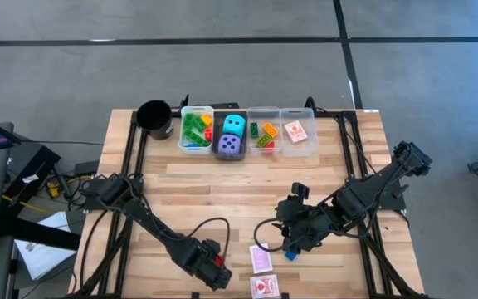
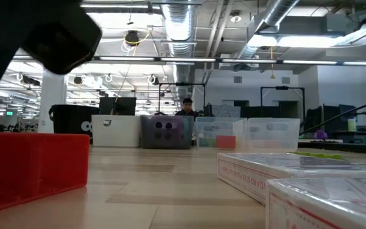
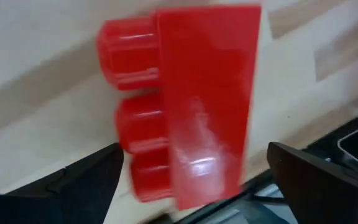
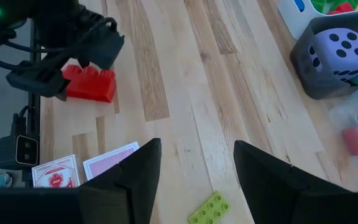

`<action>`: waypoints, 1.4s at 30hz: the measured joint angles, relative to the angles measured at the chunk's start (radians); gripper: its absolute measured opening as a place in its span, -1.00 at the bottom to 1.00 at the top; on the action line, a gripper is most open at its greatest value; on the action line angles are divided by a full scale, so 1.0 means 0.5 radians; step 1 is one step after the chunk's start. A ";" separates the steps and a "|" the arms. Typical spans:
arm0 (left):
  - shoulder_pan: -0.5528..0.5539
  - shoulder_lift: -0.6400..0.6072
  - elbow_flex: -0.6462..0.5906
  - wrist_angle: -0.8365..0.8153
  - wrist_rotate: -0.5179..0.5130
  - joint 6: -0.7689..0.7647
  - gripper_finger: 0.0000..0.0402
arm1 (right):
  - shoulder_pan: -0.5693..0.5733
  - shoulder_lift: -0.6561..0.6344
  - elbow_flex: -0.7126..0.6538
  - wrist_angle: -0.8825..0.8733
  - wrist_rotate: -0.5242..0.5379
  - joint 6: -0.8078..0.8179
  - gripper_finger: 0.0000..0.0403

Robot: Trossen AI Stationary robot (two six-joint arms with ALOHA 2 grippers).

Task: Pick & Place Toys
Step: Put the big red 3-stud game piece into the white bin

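The left gripper sits low at the table's front edge, its fingers spread wide to either side of a red building brick that lies on the wood between them, not clamped. Just beside it toward the right edge lie two red-white cards, one near the front edge and the other a little further in. The right gripper hovers near the front-right part of the table with its fingers parted and nothing between them; a green brick lies on the wood just under it, and a small blue brick rests beside it. Along the back edge stands a row of bins: a white one with green and other bricks, a grey bin holding the purple die and cyan die, a clear bin with mixed bricks, and a clear bin with a card. A black cup stands at the back-left end of the row.
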 joint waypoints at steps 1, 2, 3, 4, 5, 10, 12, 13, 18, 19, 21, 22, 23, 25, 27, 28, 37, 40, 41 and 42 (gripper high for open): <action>0.000 0.000 -0.031 0.049 0.011 -0.018 0.94 | 0.000 0.000 0.000 0.000 0.000 0.000 -0.02; 0.000 -0.001 -0.052 0.075 0.018 -0.027 0.94 | 0.000 0.000 0.000 0.000 0.001 0.000 -0.02; 0.000 -0.005 -0.064 0.117 0.016 -0.028 0.94 | 0.000 0.000 0.000 0.000 0.001 0.000 -0.02; 0.000 -0.005 -0.070 0.136 0.025 -0.029 0.95 | 0.000 0.000 0.000 0.001 0.000 0.001 -0.02; 0.001 -0.005 -0.074 0.143 0.028 -0.031 0.95 | 0.000 0.000 0.000 0.001 0.001 0.001 -0.02; 0.014 -0.005 -0.074 0.145 0.028 -0.031 0.93 | 0.000 0.000 0.000 0.006 0.000 0.004 -0.02; 0.026 -0.005 -0.074 0.144 0.028 -0.031 0.91 | 0.000 0.000 0.000 0.008 0.001 0.005 -0.02; 0.031 -0.005 -0.074 0.143 0.028 -0.031 0.90 | 0.000 0.002 0.000 0.008 0.001 0.005 -0.02; 0.069 -0.005 -0.076 0.138 0.030 -0.037 0.80 | 0.000 0.008 0.002 0.009 0.001 0.005 -0.02; 0.076 -0.004 -0.076 0.139 0.026 -0.037 0.78 | 0.000 0.008 0.002 0.009 0.001 0.005 -0.02; 0.092 -0.003 -0.076 0.135 0.011 -0.036 0.71 | 0.000 0.008 0.002 0.009 0.001 0.005 -0.02; 0.099 -0.003 -0.076 0.132 0.005 -0.028 0.67 | 0.000 0.008 0.002 0.009 0.002 0.005 -0.02; 0.103 -0.003 -0.076 0.129 0.000 -0.020 0.63 | 0.000 0.008 0.002 0.009 0.003 0.005 -0.02; 0.110 -0.002 -0.076 0.121 -0.007 -0.013 0.54 | 0.000 0.008 0.002 0.009 0.002 0.005 -0.02; 0.113 -0.002 -0.076 0.119 -0.012 -0.012 0.46 | 0.000 0.008 0.002 0.010 0.003 0.005 -0.02; 0.114 -0.002 -0.076 0.119 -0.018 -0.011 0.42 | 0.000 0.008 0.002 0.009 0.003 0.005 -0.02; 0.114 -0.002 -0.075 0.135 -0.127 0.104 0.44 | 0.000 0.008 0.002 0.010 0.009 0.005 -0.02; 0.117 -0.002 -0.078 0.166 -0.126 0.194 0.44 | 0.000 0.008 0.002 0.010 0.009 0.005 -0.02; 0.117 -0.002 -0.079 0.192 -0.129 0.224 0.42 | 0.000 0.008 0.002 0.010 0.009 0.005 -0.02; 0.119 0.000 -0.079 0.240 -0.140 0.257 0.40 | 0.000 0.008 0.002 0.009 0.009 0.005 -0.02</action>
